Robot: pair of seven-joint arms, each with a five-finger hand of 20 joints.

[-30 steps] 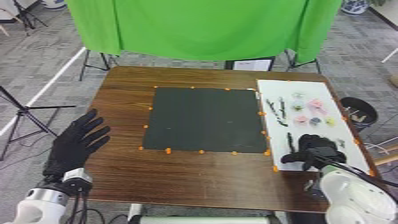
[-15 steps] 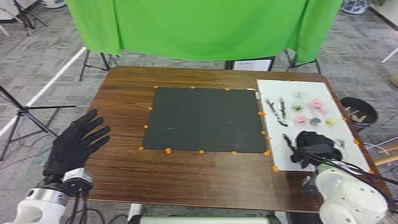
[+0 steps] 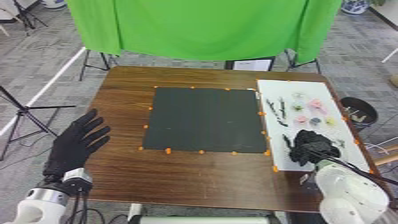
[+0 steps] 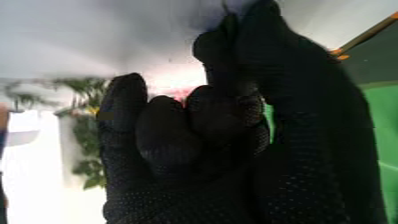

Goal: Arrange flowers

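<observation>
Stem pickup is apparently the step in hand, and the arranging is probably only beginning. At the lower right of the head view, the robot's right hand is resting low over the white sheet, its thumb and fingertips apparently pinching a dark stem. The stem's tip is poking out just beside the glove, towards the middle of the frame. Farther up the sheet, other dark stems are lying beside pink flowers and a yellow flower. The left hand is waiting at the left of the frame, fingers straight and spread. The next move is likely calling for a clean lift, then a carry to the black mat in the centre. So thin a stem is risking a twist or slip in the gloved pinch.
</observation>
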